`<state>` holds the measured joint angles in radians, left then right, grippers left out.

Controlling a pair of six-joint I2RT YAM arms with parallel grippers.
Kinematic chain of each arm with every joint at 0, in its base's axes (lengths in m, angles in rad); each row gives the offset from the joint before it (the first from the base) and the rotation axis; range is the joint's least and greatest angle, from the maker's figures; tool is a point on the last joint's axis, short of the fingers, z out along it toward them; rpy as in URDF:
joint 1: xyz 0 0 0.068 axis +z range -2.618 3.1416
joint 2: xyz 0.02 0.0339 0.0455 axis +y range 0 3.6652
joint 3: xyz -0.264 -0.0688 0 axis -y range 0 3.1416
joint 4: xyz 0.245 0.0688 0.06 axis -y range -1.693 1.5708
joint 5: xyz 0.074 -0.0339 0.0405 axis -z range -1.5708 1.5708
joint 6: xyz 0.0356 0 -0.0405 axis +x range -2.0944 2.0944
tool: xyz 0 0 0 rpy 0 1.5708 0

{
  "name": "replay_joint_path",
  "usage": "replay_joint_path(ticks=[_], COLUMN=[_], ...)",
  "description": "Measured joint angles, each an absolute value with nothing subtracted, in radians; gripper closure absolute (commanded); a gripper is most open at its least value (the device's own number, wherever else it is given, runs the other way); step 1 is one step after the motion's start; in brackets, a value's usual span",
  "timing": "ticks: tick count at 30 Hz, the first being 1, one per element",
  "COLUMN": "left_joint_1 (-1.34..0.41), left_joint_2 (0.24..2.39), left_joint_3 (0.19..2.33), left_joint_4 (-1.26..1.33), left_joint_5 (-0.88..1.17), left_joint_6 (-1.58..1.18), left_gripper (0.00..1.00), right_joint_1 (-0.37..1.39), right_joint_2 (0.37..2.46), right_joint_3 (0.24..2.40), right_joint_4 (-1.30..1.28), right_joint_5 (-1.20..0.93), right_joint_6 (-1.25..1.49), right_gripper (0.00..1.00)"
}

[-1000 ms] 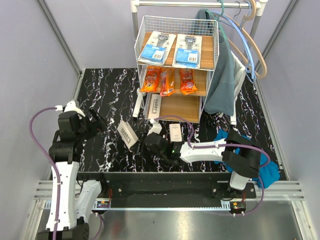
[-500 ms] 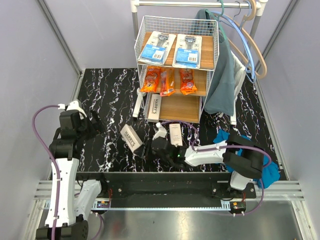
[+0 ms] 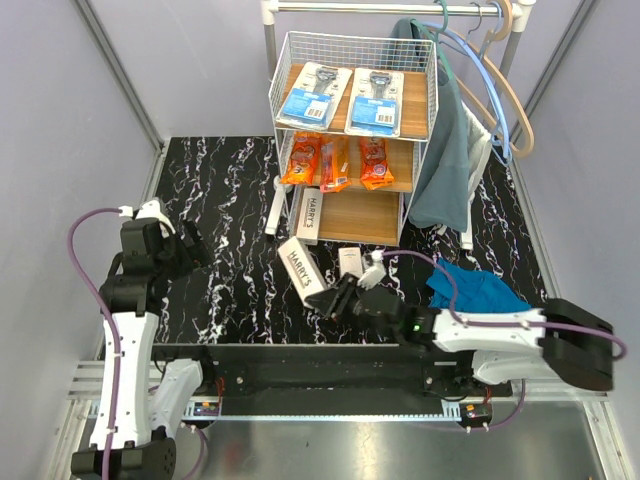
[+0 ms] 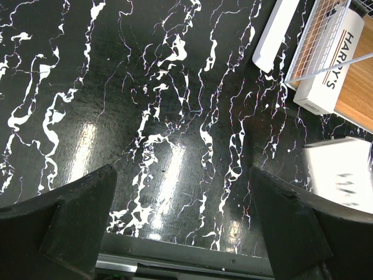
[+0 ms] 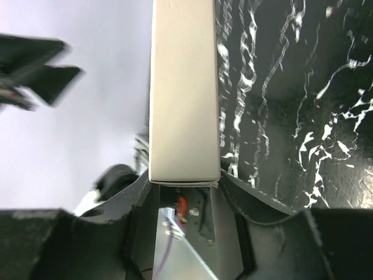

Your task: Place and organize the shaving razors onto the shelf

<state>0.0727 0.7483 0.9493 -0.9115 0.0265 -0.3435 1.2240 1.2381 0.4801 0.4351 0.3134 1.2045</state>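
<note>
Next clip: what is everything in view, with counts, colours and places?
shelf: one, white wire and wood, back of table
blister cards: two, blue-and-white, top tier
orange bags: three, orange, middle tier
white boxes: two, white, one on bottom tier, one on table before shelf
held box: one, white, left of that table box
clothes rail: one, white, behind shelf
hangers: several, mixed colours, on rail
garment: one, grey-green, right of shelf
blue cloth: one, blue, table's right side
table: one, black, white-veined
left claw: black, open, over table's left side
right claw: black, shut on held box
</note>
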Motion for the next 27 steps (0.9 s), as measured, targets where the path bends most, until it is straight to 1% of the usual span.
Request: replay_joint_path(ticks=[6, 9, 11, 15, 19, 27], left_joint_1=[0.073, 0.073, 0.073, 0.073, 0.073, 0.073], left_joint_2=[0.749, 0.75, 0.751, 0.76, 0.769, 0.775], left_joint_3=[0.949, 0.949, 0.949, 0.949, 0.949, 0.949], left_joint_4=[-0.912, -0.912, -0.912, -0.911, -0.91, -0.91], left_joint_5=[0.027, 0.027, 0.027, 0.027, 0.027, 0.027], left_joint_6=[-0.343, -0.343, -0.343, -0.343, -0.343, -0.343], left_gripper=[0.01, 0.01, 0.01, 0.01, 0.01, 0.01], right_joint_1=[1.224, 1.223, 1.223, 1.201, 1.081, 0.858], right_joint_2=[0.937, 0.849, 0.833, 0.89, 1.023, 1.177], right_joint_3=[0.408, 0.377, 0.364, 0.366, 0.383, 0.44], right_joint_4=[0.296, 0.228, 0.188, 0.155, 0.17, 0.278], right_joint_5=[0.41, 0.463, 0.498, 0.526, 0.472, 0.336], right_joint_6=[1.222, 1.239, 1.257, 1.274, 1.267, 1.235], right_gripper=[1.0, 1.0, 1.0, 1.0, 1.0, 1.0])
